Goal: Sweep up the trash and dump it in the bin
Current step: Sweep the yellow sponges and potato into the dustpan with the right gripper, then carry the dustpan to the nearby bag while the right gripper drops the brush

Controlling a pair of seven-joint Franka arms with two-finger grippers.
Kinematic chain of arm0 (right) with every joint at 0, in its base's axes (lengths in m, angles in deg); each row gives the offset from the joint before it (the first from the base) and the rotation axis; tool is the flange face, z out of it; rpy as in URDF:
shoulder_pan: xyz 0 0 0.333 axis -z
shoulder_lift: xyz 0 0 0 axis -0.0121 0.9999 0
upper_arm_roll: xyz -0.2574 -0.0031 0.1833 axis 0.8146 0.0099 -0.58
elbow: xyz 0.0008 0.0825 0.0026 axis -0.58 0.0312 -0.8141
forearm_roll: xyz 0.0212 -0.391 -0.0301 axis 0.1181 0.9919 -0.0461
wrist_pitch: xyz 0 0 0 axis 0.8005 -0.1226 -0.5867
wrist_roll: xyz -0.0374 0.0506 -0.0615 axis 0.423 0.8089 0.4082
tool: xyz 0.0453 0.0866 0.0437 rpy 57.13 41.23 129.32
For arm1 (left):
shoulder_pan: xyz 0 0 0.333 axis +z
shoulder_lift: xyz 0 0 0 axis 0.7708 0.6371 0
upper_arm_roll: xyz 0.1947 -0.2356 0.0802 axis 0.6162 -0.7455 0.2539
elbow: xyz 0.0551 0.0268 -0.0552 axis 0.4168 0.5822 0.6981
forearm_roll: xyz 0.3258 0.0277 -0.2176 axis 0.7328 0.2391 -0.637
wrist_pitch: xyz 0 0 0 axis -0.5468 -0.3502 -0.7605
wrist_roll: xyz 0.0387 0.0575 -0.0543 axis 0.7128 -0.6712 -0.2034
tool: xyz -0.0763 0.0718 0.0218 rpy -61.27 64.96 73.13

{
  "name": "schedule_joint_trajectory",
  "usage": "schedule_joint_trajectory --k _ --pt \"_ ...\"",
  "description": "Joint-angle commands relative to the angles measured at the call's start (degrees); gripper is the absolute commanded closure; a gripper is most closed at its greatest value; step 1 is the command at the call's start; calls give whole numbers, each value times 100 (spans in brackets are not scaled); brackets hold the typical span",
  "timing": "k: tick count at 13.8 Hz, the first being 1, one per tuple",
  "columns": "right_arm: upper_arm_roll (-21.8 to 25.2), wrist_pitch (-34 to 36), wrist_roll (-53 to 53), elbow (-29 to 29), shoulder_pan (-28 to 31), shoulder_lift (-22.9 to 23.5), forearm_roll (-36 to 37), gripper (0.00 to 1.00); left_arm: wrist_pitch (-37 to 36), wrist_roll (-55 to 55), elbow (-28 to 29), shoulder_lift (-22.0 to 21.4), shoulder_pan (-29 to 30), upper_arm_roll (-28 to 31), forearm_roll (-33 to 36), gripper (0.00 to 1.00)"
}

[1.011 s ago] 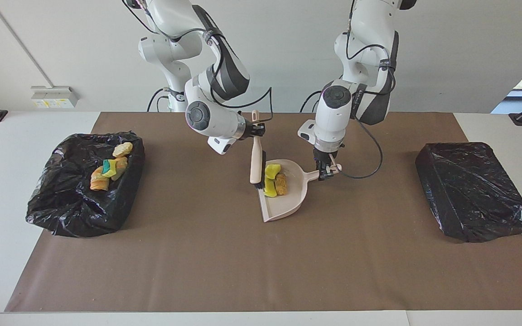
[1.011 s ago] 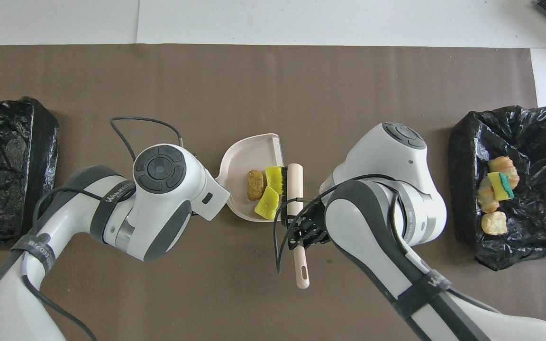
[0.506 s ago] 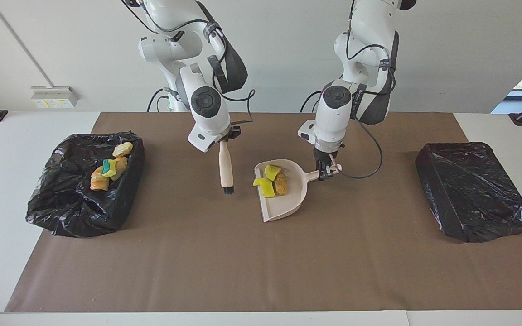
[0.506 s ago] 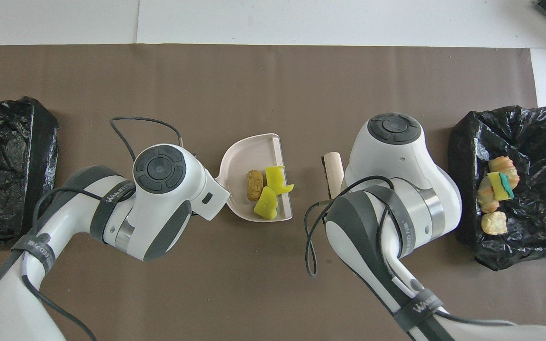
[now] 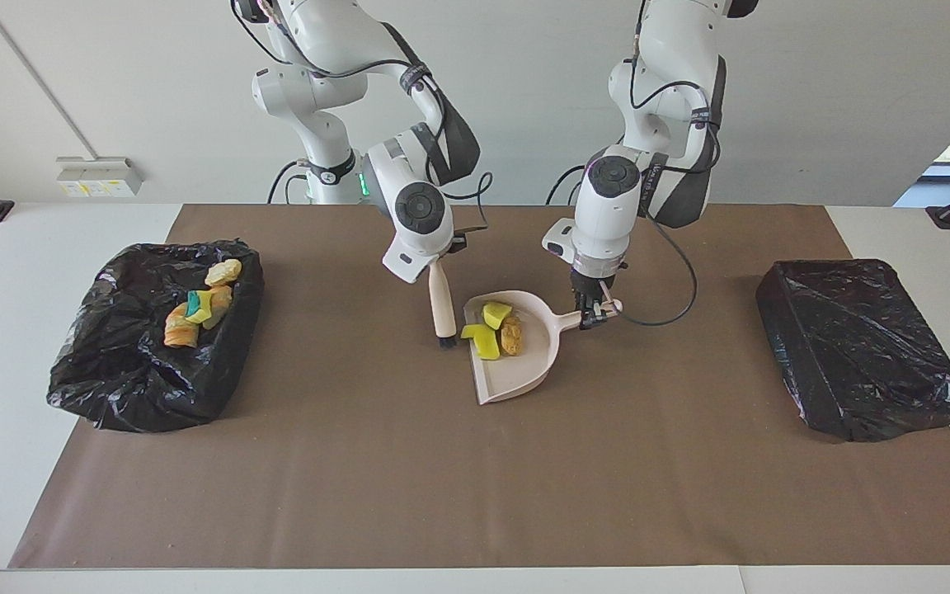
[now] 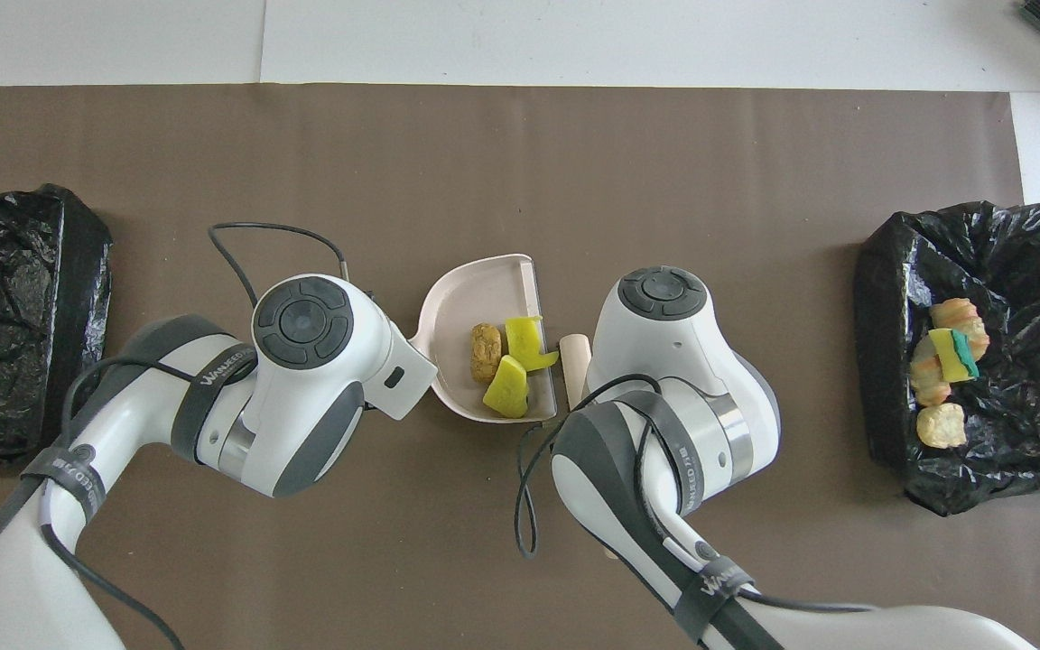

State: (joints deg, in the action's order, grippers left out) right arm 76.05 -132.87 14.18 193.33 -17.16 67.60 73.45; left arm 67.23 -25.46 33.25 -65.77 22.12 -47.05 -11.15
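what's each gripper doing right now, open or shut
Left gripper: shut on the dustpan handle.
Right gripper: shut on the brush.

My dustpan [image 6: 457,307] held two yellow sponge chunks [image 6: 515,361] and a bread piece [image 6: 485,351]; my brush [image 6: 573,354] stood just beside it.

Both tools [image 5: 599,312] [image 5: 452,244] clenched (arms lowered) — mid-table
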Motion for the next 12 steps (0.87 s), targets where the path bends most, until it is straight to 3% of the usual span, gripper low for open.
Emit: schedule_joint_trajectory --k 1,3,7,10,12 --pt "-28 -366 66 58 -155 -92 -805 100 150 -52 163 -126 -8 42 73 100" --pt "-10 -237 128 -143 -174 -109 -782 100 150 -52 163 -126 -8 42 73 100" --pt "16 816 215 -127 107 -653 -18 100 150 -61 163 -126 9 42 73 100" --pt "-28 1030 1285 267 -242 -1030 300 100 159 -96 137 -109 150 33 64 100" --pt "-28 751 1979 942 -735 -1522 282 100 159 -105 84 -134 307 42 64 100"
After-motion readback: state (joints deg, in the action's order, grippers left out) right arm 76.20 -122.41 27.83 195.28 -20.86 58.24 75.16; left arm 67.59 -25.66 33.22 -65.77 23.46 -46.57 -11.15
